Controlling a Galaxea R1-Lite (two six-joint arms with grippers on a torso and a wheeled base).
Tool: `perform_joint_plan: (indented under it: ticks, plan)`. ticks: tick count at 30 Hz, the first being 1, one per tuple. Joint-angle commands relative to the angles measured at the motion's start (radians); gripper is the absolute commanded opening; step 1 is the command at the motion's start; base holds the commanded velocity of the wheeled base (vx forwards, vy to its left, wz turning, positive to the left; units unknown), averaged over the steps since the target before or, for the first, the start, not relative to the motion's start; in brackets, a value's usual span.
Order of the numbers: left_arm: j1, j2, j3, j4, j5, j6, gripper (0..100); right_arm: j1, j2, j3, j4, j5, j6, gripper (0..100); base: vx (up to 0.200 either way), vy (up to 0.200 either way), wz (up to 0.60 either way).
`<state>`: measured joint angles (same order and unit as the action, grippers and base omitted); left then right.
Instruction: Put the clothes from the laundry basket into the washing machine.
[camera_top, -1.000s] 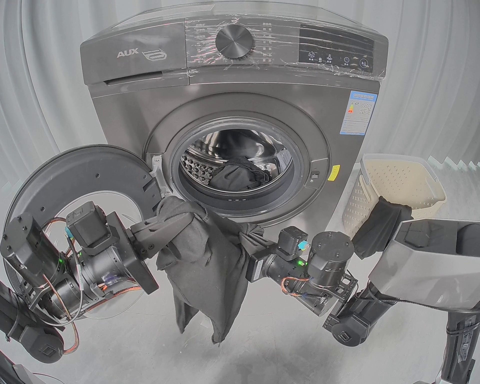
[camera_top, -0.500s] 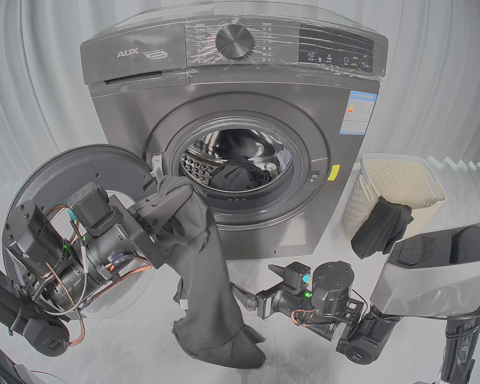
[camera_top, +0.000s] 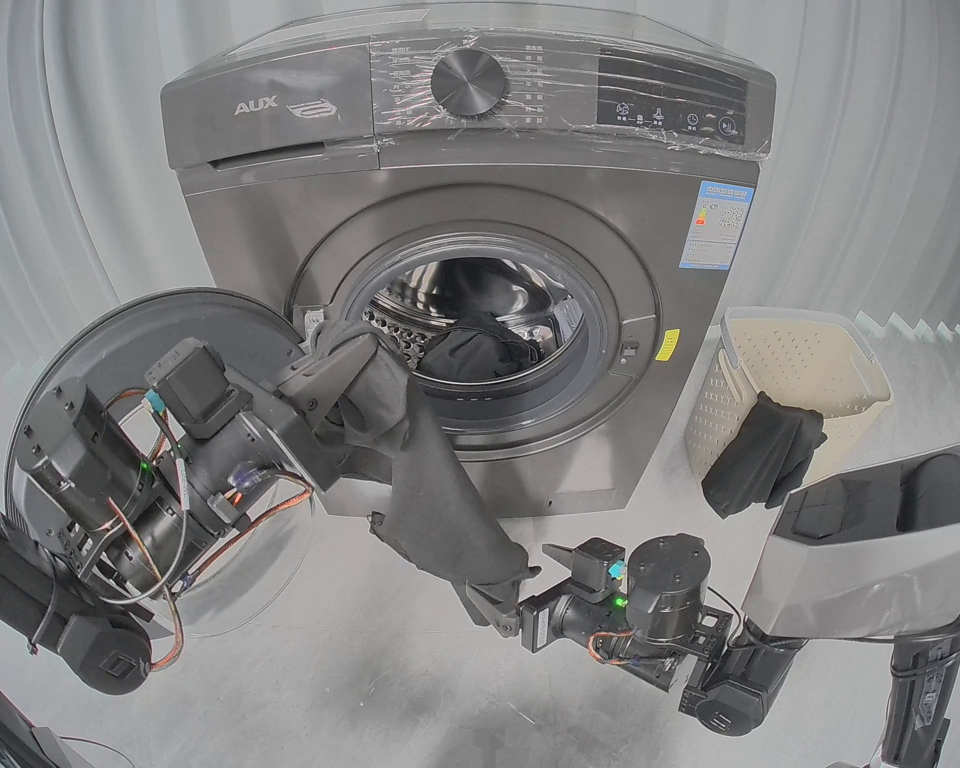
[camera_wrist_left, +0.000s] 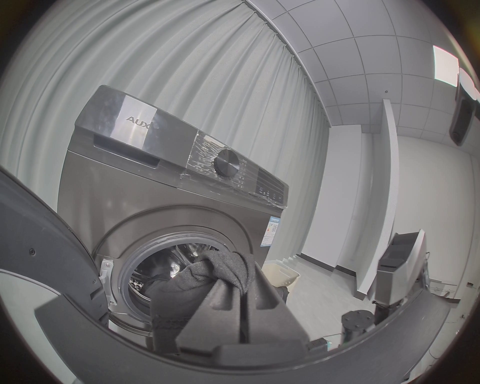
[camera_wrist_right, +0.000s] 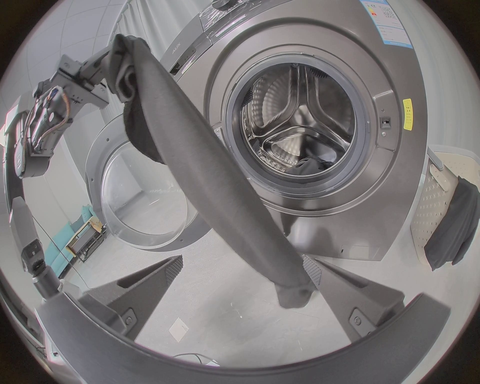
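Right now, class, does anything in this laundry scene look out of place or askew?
Yes. The dark garment, clamped in the left gripper, stretches down and drapes over one finger of the open right gripper instead of hanging free. Another dark cloth droops over the laundry basket rim.

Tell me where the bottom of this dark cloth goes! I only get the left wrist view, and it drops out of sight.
Observer: The dark cloth slants down, and its low end lies against one finger of the right claw.
Operator: Is that claw squeezing it?
Observer: No, its jaws stand wide apart; the cloth only leans on that one finger.
Operator: Any clothes left at the basket?
Observer: One dark piece hangs over the rim of the laundry basket.
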<state>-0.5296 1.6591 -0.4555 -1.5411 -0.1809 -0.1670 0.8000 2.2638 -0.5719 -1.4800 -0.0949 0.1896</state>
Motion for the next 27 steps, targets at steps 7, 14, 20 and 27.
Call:
perform_joint_plan:
  ticks: [7,14,20,27]
  plan:
    - [0.020,0.108,-0.117,0.002,0.032,0.001,0,0.051,0.003,0.017,0.001,0.003,-0.018,100,0.000,0.000,0.00]
    - [0.039,0.208,-0.204,0.007,0.035,0.003,0,0.061,0.049,-0.032,-0.011,0.003,-0.018,100,0.000,0.000,0.00]
    - [0.049,0.245,-0.255,0.016,0.055,0.006,0,0.057,0.066,-0.085,-0.016,-0.002,-0.018,100,0.000,0.000,0.00]
    - [0.045,0.245,-0.302,0.079,0.057,0.007,0,0.044,0.097,-0.115,-0.014,-0.006,-0.021,100,0.000,0.000,0.00]
